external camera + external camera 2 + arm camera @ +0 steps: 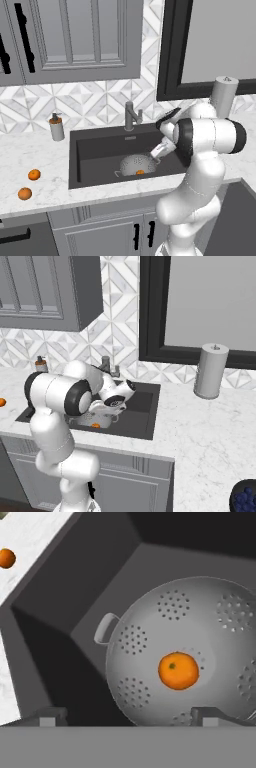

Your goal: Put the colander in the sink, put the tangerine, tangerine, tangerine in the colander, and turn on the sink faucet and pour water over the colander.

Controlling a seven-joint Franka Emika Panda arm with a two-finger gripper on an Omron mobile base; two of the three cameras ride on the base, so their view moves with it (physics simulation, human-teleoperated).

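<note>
Surface, white marble, left portion: two tangerines lie near its front edge, left of the sink. One tangerine sits nearer the basin; the other tangerine lies just in front of it, closer to the front edge. They are apart from each other.

Back edge of the surface, left of the sink: a small grey soap bottle, upright.

Sink, dark charcoal, set into the surface. The sink faucet stands upright at the middle of its back rim.

Colander, silver-grey, perforated, upright on the sink floor toward the front middle of the basin. One loop handle shows on its rim in the hand view. A third tangerine rests inside on the colander's bottom.

Tool, above the colander: its two fingers stand wide apart with nothing between them, the fruit lying free below.

Right portion of the surface, near the back wall: an upright grey paper-towel roll. Front right corner: a dark bowl of blue fruit.
</note>
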